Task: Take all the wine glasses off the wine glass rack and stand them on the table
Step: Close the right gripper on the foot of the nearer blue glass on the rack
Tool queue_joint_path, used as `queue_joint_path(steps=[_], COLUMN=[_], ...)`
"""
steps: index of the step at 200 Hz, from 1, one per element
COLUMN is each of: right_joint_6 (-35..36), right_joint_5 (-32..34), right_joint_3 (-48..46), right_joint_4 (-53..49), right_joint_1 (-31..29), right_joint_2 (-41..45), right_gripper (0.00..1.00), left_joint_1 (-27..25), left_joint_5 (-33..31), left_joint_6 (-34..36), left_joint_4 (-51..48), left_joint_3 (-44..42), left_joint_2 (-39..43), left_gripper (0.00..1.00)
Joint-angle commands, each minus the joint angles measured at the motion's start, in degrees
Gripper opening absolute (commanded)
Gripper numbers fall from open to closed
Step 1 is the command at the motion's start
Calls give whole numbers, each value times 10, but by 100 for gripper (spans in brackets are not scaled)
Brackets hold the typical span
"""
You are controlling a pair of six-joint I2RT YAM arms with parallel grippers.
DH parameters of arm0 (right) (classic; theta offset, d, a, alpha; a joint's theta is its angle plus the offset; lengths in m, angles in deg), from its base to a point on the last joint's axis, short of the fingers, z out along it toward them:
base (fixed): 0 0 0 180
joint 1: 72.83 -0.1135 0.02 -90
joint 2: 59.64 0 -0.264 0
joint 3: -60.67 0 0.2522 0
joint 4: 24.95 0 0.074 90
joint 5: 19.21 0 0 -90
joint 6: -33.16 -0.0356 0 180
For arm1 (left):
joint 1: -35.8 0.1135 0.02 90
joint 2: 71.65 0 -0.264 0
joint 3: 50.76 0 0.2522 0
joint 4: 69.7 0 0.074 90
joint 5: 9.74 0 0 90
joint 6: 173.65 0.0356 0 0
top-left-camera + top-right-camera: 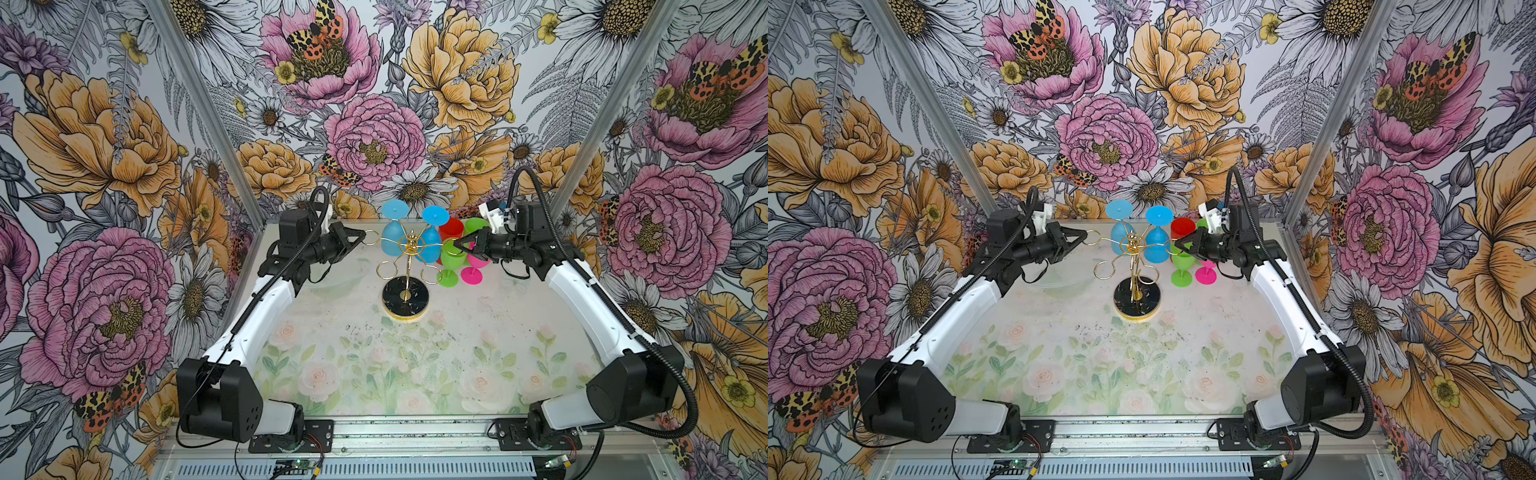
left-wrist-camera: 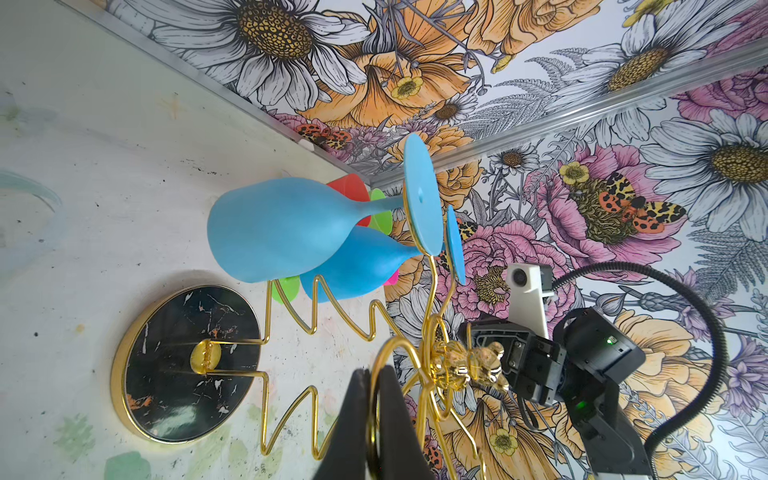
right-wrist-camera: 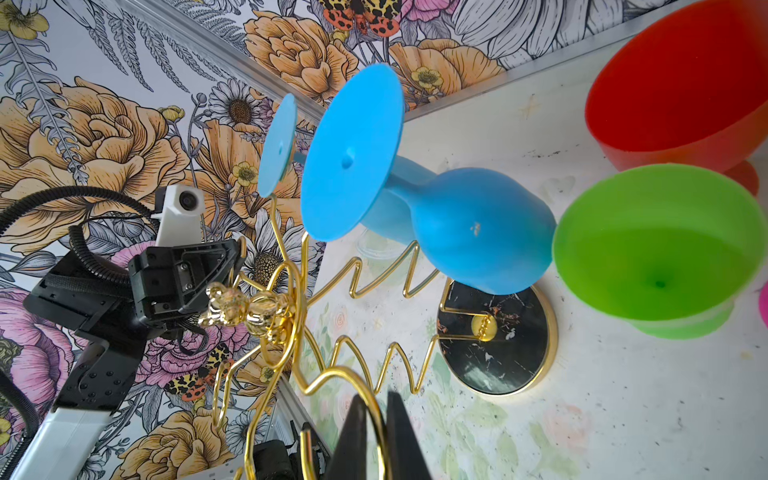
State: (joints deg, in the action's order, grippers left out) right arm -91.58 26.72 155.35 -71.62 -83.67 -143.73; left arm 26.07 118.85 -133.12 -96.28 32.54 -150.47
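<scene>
Left gripper (image 2: 374,399): fingers pressed together on a gold wire loop of the wine glass rack (image 1: 409,251), left of the post in both top views. Right gripper (image 3: 376,415): same, clamped on a wire loop on the opposite side, right of the post. Both grippers level with the rack top, tips facing each other across it.

Rack upright near frame centre in both top views, round black marbled base flat on the table (image 1: 415,365). Hanging bowl-down from the far arms, above the post in frame: pale blue wine glass (image 1: 392,239) on the left, deeper blue wine glass (image 1: 431,247) on the right. Feet up, both apart from the grippers.

Standing on the table just right of the rack: green wine glass (image 1: 449,262) and pink wine glass (image 1: 471,275), both partly covered in view by the right gripper. Contact there: cannot tell. Behind them, red glass (image 1: 451,228) and second green glass (image 1: 476,224).
</scene>
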Motion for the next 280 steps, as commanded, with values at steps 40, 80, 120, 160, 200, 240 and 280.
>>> queue_joint_path(steps=[40, 80, 120, 160, 200, 240, 280], right_joint_6=[18, 17, 21, 23, 26, 31, 39], right_joint_5=[-10, -9, -10, -10, -8, -10, -7], right_joint_3=[34, 43, 58, 75, 89, 105, 150], right_joint_4=[10, 10, 9, 8, 8, 8, 8], right_joint_1=[-28, -32, -32, -24, -2, 7, 11], right_joint_2=[-37, -54, -60, -62, -52, -64, -98], right_gripper=[8, 12, 24, 38, 47, 52, 56], left_joint_1=[16, 28, 37, 49, 52, 54, 60], left_joint_5=[21, 21, 12, 11, 16, 17, -8], left_joint_6=[17, 19, 29, 35, 30, 25, 52], left_joint_4=[19, 20, 15, 21, 36, 45, -5], left_joint_3=[-14, -45, -59, -61, -59, -55, -41], left_joint_2=[55, 69, 79, 68, 63, 65, 76], left_gripper=[0, 0, 4, 9, 16, 29, 40])
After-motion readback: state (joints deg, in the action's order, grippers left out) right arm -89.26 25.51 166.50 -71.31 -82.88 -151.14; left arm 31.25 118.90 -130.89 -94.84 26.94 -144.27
